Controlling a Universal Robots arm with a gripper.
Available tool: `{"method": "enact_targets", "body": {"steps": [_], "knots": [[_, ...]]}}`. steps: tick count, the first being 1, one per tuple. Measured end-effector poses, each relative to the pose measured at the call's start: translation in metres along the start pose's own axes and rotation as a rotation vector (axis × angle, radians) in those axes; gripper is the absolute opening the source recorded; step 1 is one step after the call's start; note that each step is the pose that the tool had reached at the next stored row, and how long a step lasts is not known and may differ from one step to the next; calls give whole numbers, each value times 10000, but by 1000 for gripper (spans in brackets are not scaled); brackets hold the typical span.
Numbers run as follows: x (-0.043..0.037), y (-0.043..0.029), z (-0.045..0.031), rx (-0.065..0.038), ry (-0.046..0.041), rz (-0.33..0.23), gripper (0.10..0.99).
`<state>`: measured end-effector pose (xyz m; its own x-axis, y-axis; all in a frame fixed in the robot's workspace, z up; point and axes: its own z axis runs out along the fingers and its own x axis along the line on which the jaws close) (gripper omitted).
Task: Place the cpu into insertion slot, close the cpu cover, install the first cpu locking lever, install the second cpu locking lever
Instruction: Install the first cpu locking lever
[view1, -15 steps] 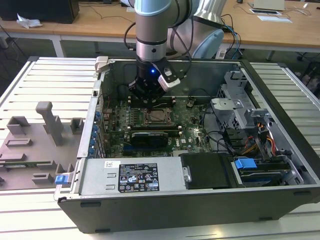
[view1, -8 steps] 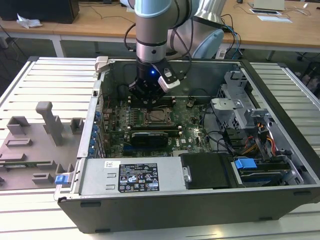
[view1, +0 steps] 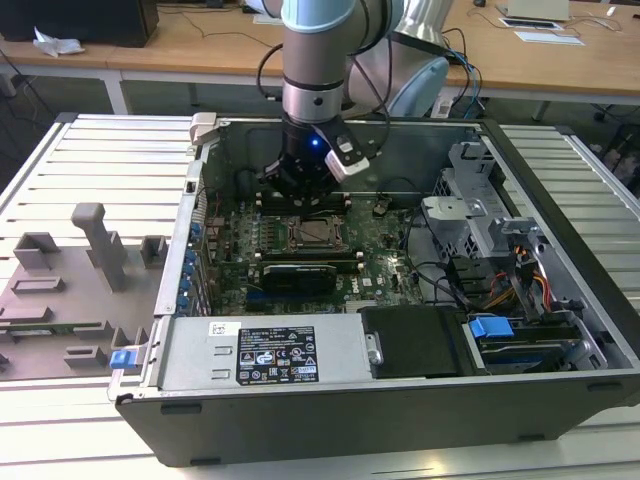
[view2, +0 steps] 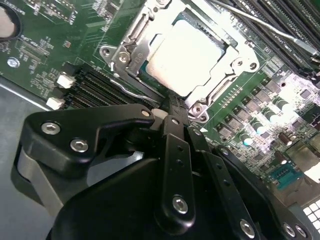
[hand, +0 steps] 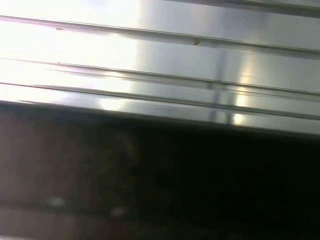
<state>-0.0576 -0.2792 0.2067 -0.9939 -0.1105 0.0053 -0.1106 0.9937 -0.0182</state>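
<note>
In the second wrist view the cpu (view2: 187, 52) lies flat in the insertion slot (view2: 227, 47), its pale metal top showing through the window of the cpu cover (view2: 131, 50), which is down over it. My black gripper (view2: 169, 111) is shut, its tips just beside the socket's corner, by a thin wire lever (view2: 131, 92) that runs along the socket's edge. A second shiny lever rod (view2: 272, 31) crosses the memory slots beyond the socket. In the exterior view the gripper (view1: 302, 188) hangs inside the case, just behind the socket (view1: 312, 234).
The open computer case (view1: 400, 400) lies on a slatted metal table (view1: 90, 160). Black memory slots (view1: 300, 268) flank the socket. A power supply (view1: 265, 355) and drive bays (view1: 520, 335) fill the near side. A grey fixture (view1: 70, 290) sits at the exterior view's left.
</note>
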Motion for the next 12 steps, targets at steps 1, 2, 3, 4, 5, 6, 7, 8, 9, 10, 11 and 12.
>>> {"method": "enact_targets", "body": {"steps": [1,2,3,4,5,6,7,8,9,10,11,12], "knots": [[-6,13,-10,-3,6,2,106],[-10,32,-17,-5,7,1,106],[-12,41,-18,-5,8,1,106],[-17,52,-18,-6,14,1,106],[-28,61,-18,-9,31,-3,106],[-39,64,-18,-14,48,-3,106],[-55,65,-18,-28,79,-1,106],[-72,65,-18,-46,110,0,106],[-97,64,-16,-71,155,-2,106],[-117,62,-15,-92,189,-5,106],[-136,60,-14,-115,224,-4,106],[-167,57,-13,-142,278,-5,106]]}}
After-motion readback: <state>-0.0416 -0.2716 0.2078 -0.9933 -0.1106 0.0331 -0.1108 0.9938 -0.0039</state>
